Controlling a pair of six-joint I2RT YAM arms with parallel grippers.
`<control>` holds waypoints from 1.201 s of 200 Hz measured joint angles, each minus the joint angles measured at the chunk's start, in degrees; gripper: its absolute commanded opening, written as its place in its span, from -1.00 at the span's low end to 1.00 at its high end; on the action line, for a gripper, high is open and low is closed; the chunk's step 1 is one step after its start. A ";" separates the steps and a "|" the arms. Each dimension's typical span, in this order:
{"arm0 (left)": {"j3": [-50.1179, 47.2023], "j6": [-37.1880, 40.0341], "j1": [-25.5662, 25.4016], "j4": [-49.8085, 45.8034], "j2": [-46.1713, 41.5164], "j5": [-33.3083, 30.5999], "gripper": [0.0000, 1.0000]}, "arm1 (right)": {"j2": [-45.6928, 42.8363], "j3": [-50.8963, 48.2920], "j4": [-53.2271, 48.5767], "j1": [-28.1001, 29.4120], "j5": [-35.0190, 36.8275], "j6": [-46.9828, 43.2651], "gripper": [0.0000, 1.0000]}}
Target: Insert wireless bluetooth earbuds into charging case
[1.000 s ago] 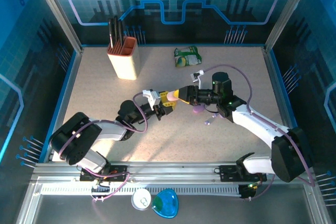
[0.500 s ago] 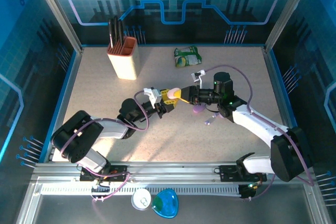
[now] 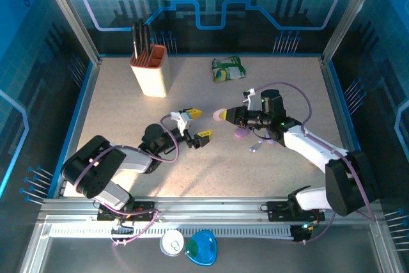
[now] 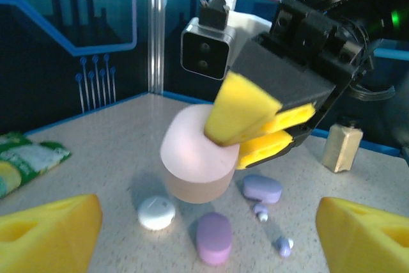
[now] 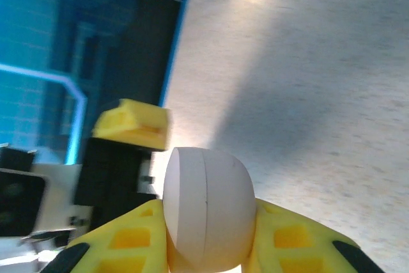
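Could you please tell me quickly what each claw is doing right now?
Left claw: open, holding nothing.
Right claw: closed on the pink case.

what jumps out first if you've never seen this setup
The right gripper is clamped on a pale pink case near the middle of the table, with the left gripper open just beside it. On the tabletop by them lie a lilac case, a white case and tiny earbuds.
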 measured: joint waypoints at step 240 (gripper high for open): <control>-2.56 3.65 3.63 -23.41 -12.79 -0.39 0.99 | 11.56 15.10 -18.62 5.53 26.34 -20.33 0.54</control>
